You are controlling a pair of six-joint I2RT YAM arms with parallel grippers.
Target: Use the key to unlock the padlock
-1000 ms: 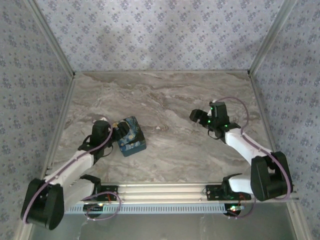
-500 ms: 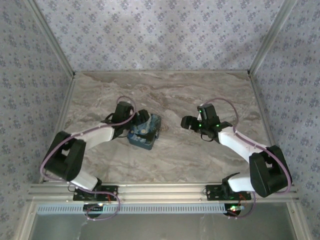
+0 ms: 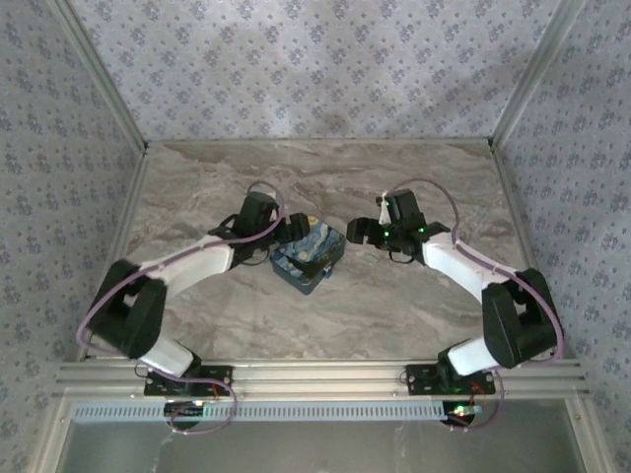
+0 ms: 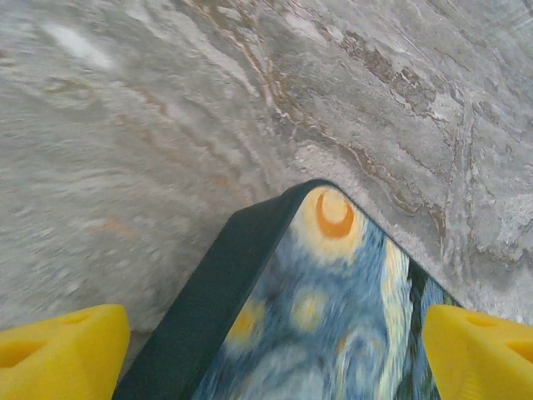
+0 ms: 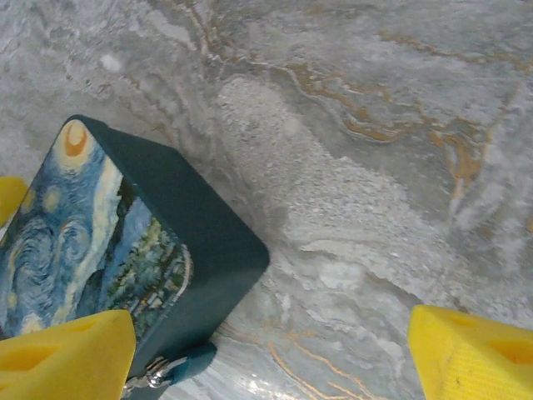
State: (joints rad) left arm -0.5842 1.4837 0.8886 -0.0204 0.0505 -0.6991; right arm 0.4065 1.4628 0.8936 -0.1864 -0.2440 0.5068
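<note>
The blue-and-yellow swirl-painted tin [image 3: 311, 258] sits near the table's middle. My left gripper [image 3: 292, 239] straddles its left end with the jaws wide. In the left wrist view the yellow fingers [image 4: 58, 354] sit on either side of the tin [image 4: 333, 317]. The padlock [image 5: 154, 377] is a tiny silvery piece hanging at the tin's [image 5: 100, 242] side, right beside my right gripper's left finger [image 5: 67, 354]. My right gripper [image 3: 357, 235] [image 5: 266, 354] stands open just right of the tin, with bare marble between its fingers. The key is out of view.
The marble tabletop [image 3: 394, 315] has free room behind and to the right of the tin. Patterned walls close in the left, back and right sides. An aluminium rail [image 3: 315, 374] runs along the near edge by the arm bases.
My left arm has swung right and brought the tin from the left side to the middle, turning it. My right gripper has moved left, close to the tin.
</note>
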